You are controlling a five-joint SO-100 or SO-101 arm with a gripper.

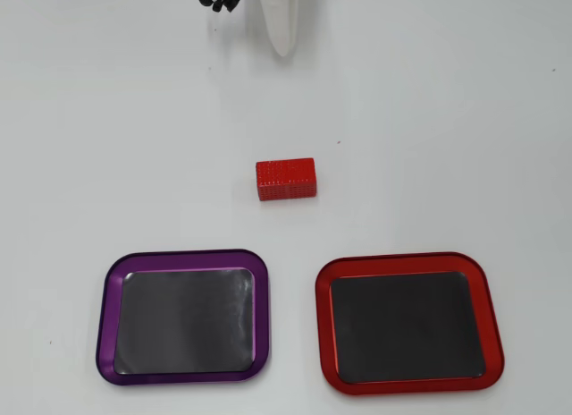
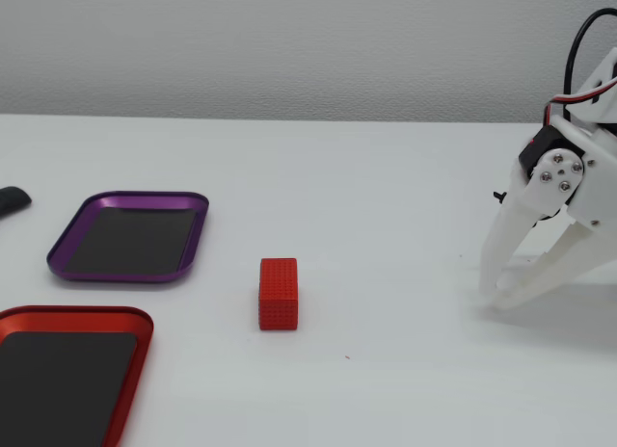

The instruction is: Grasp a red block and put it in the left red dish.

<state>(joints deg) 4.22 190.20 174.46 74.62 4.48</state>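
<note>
Red block (image 1: 286, 180) sits alone on the white desk (image 1: 429, 120), in the centre of the overhead view, above the gap between the two trays at the bottom of the frame. You have nothing done yet as far as can be judged: the block is ungrasped and the red dish (image 1: 408, 263), lower right in that view, holds nothing. The purple-rimmed tray (image 1: 183, 258) at lower left is empty too. The whole job remains for you: reach, grip, carry, release.

Your tool (image 2: 494, 295) stands at the right edge of the fixed view, its two white fingers (image 2: 505, 237) closed and tips down near the desk, gripping nothing. The block lies well apart from it, toward the middle of that frame, with bare desk between them.
</note>
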